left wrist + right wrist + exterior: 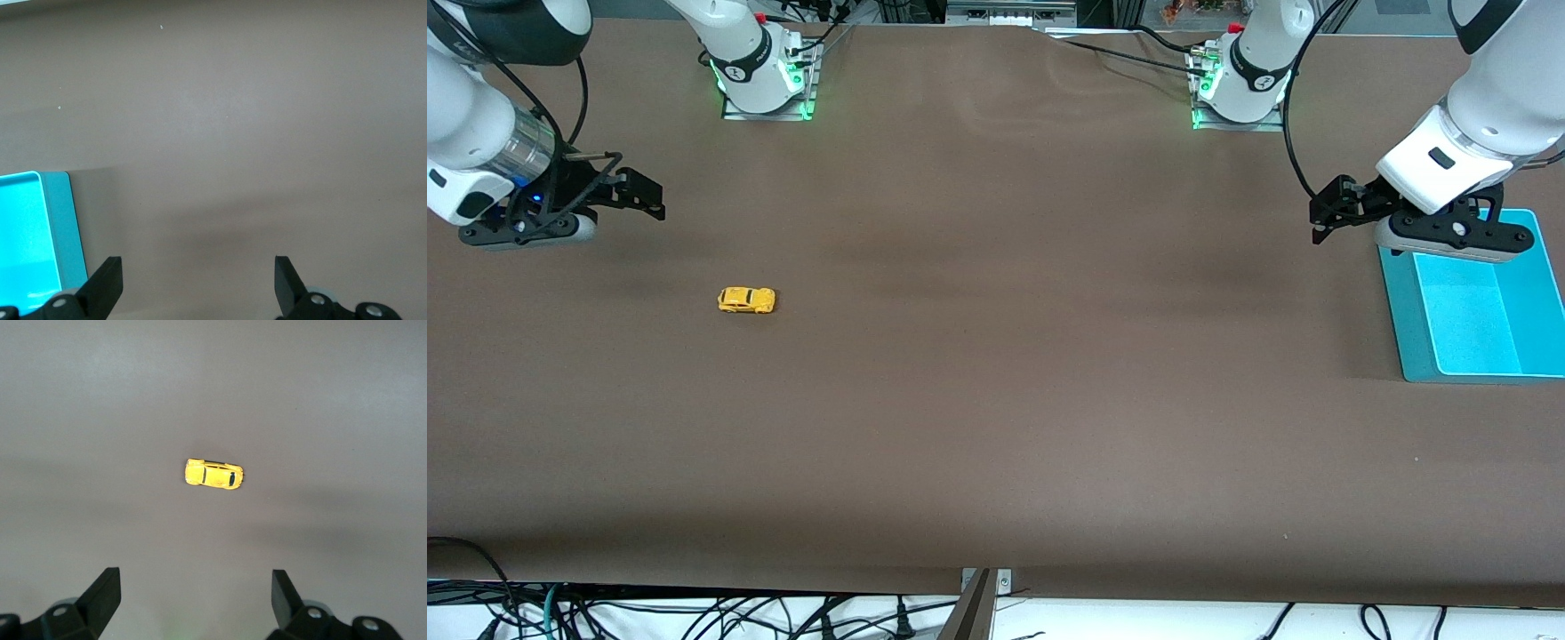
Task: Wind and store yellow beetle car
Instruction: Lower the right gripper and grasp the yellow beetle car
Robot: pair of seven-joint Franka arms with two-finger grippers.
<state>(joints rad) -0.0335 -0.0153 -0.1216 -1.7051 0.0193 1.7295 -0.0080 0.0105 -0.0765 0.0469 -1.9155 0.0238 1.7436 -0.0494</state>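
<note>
Wide brown table (996, 400), bare but for two things. Yellow beetle car (746, 300) sat on its wheels toward the right arm's end, long axis running along the table's length, from one arm's end toward the other. Teal bin (1405, 329) sat well apart from it, at the left arm's end.

Right gripper (636, 197) hung above the table near the car, fingers spread wide and holding nothing. Seen from the right wrist camera: car (213, 474) out ahead of the spread fingers (100, 590), roughly centred between them, its long axis crosswise to the reach and so in line with the gap. Judged awkward as it stood: closing from there would take the car end to end, so a wrist turn looked called for to pinch its sides.

Left gripper (1334, 213) waited over the table just beside the bin's rim (63, 227), fingers likewise parted and empty. Much the nearer to the car: the right arm. Winding not yet begun; storing not yet begun.
</note>
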